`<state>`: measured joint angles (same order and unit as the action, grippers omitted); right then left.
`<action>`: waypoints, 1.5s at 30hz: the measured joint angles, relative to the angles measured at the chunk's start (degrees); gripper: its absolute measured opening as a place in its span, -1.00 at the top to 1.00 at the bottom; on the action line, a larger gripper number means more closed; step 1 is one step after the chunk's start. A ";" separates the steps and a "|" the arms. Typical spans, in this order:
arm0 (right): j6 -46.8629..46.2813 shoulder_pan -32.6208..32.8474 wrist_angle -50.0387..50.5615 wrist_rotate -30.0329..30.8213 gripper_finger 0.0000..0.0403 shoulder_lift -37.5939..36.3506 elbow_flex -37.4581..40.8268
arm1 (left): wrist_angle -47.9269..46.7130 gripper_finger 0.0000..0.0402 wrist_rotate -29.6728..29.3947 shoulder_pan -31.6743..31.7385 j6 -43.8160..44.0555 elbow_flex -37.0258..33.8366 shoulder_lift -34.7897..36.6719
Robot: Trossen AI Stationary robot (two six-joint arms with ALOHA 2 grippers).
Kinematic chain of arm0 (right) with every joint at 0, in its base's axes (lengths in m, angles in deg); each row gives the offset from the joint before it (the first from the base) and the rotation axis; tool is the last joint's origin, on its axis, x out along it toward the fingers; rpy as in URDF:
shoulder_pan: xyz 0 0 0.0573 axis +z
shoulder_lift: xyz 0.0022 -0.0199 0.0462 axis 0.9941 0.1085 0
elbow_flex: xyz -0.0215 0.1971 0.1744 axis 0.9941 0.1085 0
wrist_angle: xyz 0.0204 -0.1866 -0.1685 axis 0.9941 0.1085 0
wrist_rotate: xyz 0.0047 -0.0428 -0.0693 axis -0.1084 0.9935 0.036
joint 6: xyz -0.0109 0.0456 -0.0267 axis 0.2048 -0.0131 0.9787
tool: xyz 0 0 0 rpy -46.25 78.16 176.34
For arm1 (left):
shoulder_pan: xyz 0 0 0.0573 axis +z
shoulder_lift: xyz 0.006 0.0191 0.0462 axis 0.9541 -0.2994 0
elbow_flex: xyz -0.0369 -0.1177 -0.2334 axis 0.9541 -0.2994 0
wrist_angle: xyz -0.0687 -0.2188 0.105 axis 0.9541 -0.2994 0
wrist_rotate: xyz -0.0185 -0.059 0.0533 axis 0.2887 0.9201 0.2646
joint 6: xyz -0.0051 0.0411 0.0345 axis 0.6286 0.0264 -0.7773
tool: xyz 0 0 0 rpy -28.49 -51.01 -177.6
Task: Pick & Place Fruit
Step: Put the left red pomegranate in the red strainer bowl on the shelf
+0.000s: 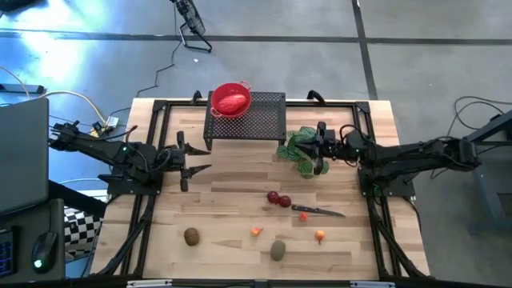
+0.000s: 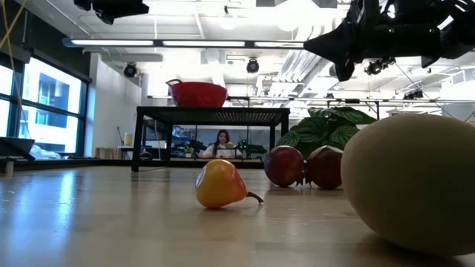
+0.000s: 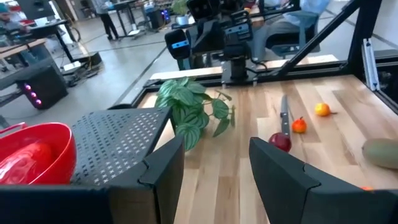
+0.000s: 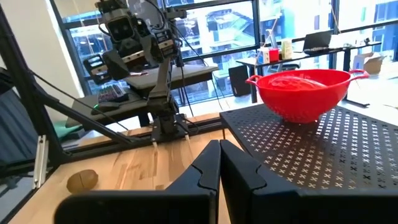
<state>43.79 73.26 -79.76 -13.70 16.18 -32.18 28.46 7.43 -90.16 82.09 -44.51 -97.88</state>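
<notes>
A red oblong fruit (image 1: 230, 102) lies inside a red colander (image 1: 242, 88) that stands on a black perforated rack (image 1: 260, 120) at the table's far side. On the near half of the table lie two dark-red round fruits (image 1: 278, 199), a brown oval (image 1: 191, 236), an olive-green oval (image 1: 278, 250) and two tiny orange pieces (image 1: 256, 231) (image 1: 320, 236). My left gripper (image 1: 198, 160) is open, left of the rack and holding nothing. My right gripper (image 1: 320, 148) is shut and hovers over the leafy plant (image 1: 298, 152); the low view shows it raised high (image 2: 349, 44).
A black-handled knife (image 1: 320, 211) lies right of the dark-red pair, with a small red piece (image 1: 304, 216) beside it. The plant sits at the rack's right front corner. A black frame (image 1: 152, 120) rims the table. Bare wood lies between the two arms.
</notes>
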 joint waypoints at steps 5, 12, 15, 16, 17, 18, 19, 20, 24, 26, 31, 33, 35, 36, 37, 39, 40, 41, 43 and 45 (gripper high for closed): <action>0.01 1.79 -0.60 0.61 0.99 0.00 0.00 | 0.38 0.13 0.00 0.00 0.30 0.00 0.00; 3.22 2.85 -0.60 0.45 0.99 0.00 0.00 | 0.57 0.13 -0.50 0.00 5.21 0.00 -0.18; 4.62 2.52 -0.21 0.41 0.99 -0.51 0.00 | 0.82 0.13 -1.88 0.00 7.34 0.00 -1.46; 5.28 2.22 -0.01 0.25 0.99 -0.87 0.00 | 0.93 0.13 -2.01 0.00 7.54 0.00 -2.20; 5.64 1.88 0.18 0.18 0.99 -1.24 0.00 | 1.31 0.13 -2.01 0.00 7.58 0.00 -3.16; 5.77 1.42 0.83 -0.27 0.99 -1.64 0.00 | 1.83 0.13 -2.03 0.00 7.58 0.00 -4.25; 5.79 0.78 1.77 -1.37 0.99 -2.15 0.00 | 2.42 0.13 -2.17 0.00 7.58 0.00 -5.45; 5.65 0.05 2.80 -2.59 0.99 -2.78 0.00 | 3.09 0.13 -2.24 0.00 7.56 0.00 -6.68; 3.69 -2.75 7.01 -6.25 0.99 -5.42 0.00 | 6.56 0.13 -5.06 -0.02 7.48 -0.02 -10.90; 2.60 -3.63 9.17 -7.39 0.99 -5.88 0.00 | 6.83 0.13 -5.85 0.00 7.56 -0.02 -11.98; -1.07 -4.10 11.50 -7.22 0.99 -5.88 0.00 | 6.81 0.13 -9.73 0.02 8.93 -0.02 -11.79; -3.17 -3.72 11.52 -7.08 0.99 -5.50 0.00 | 5.08 0.13 -12.88 1.11 9.09 -0.04 -9.60; -3.68 -2.75 11.52 -5.82 0.99 -5.44 0.00 | 2.98 0.13 -13.49 3.37 9.28 0.02 -6.14; -3.54 -2.07 11.46 -4.91 0.99 -5.44 0.00 | 1.44 0.13 -13.05 4.57 9.33 0.02 -4.20; -3.38 -1.33 11.52 -3.94 0.99 -5.44 -0.09 | -0.15 0.13 -11.85 5.70 9.28 0.02 -2.14; -3.18 -0.05 11.59 -2.51 0.99 -5.44 -0.45 | -2.51 0.13 -8.90 7.85 8.91 0.01 1.55; -2.82 0.49 11.59 -2.12 0.99 -5.44 -0.60 | -3.90 0.13 -7.96 8.74 8.71 0.02 3.32; -2.36 1.03 11.55 -1.60 0.99 -5.44 -0.82 | -5.58 0.13 -7.68 9.48 8.66 0.02 5.07; -1.95 2.09 11.60 -0.05 0.99 -5.44 -1.39 | -8.19 0.13 -7.69 10.51 8.68 0.00 7.94; -1.94 2.97 11.65 1.47 0.99 -5.44 -2.13 | -10.81 0.13 -7.63 10.92 8.68 -0.05 10.51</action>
<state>41.86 76.22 -68.11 -12.22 10.74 -34.31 17.66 -0.20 -79.24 90.77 -44.57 -87.37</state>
